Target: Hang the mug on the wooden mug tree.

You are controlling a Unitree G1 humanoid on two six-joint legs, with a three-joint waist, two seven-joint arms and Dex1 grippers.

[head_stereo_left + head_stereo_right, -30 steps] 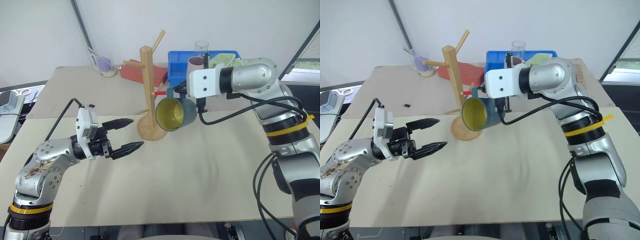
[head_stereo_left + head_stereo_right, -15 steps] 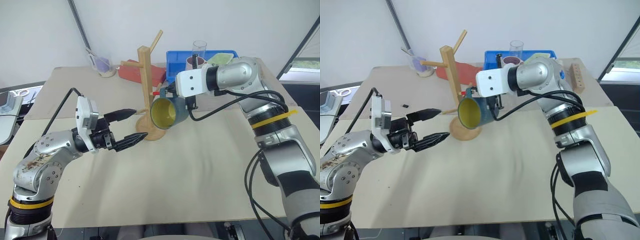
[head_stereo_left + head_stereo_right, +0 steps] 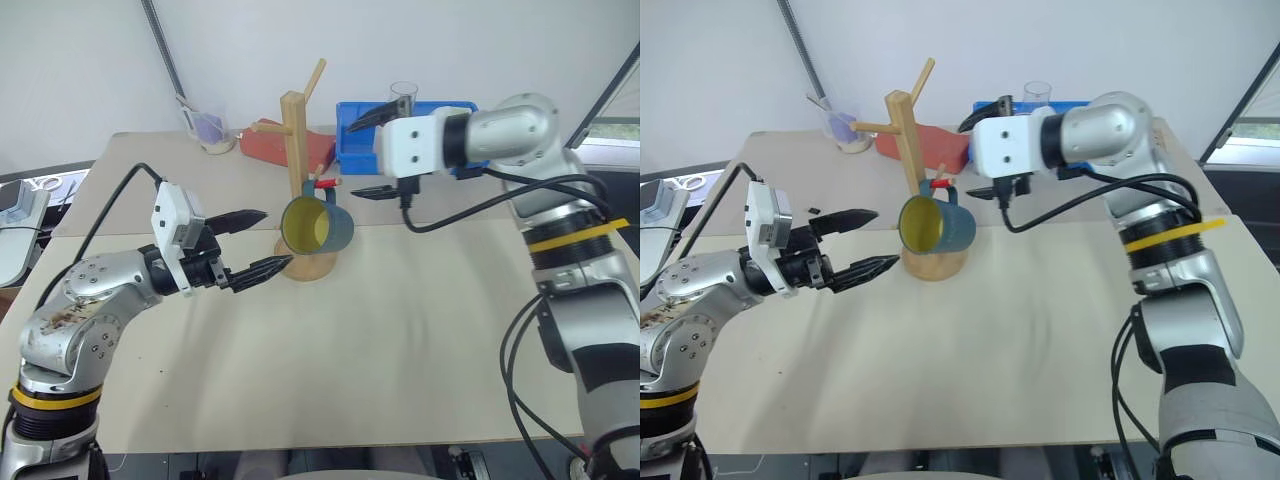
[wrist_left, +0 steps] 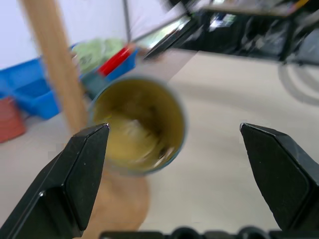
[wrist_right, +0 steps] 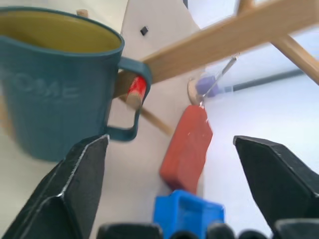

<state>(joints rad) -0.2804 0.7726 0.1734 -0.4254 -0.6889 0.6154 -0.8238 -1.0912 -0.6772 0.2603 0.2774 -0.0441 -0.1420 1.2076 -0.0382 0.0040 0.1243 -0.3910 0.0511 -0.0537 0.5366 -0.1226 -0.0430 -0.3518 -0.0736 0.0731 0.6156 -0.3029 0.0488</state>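
The teal-blue mug [image 3: 318,226] with its yellow inside hangs by its loop handle [image 5: 130,107] on the red-tipped peg [image 5: 135,89] of the wooden mug tree [image 3: 293,150]. It tilts, mouth towards me, just above the round base [image 3: 312,266]. My right gripper [image 3: 367,157] is open, a little right of the mug and apart from it, with nothing between its fingers. My left gripper [image 3: 273,239] is open too, level, left of the tree's base and pointing at the mug [image 4: 137,129].
Behind the tree lie a red block [image 3: 272,146] and a blue bin [image 3: 358,140] with a clear glass [image 3: 403,96]. A small cup [image 3: 208,131] stands at the back left. A small black item [image 3: 813,210] lies on the table.
My right gripper has opened, let go of the mug and drawn back to the right. The mug now hangs on the red-tipped peg. My left gripper rose slightly.
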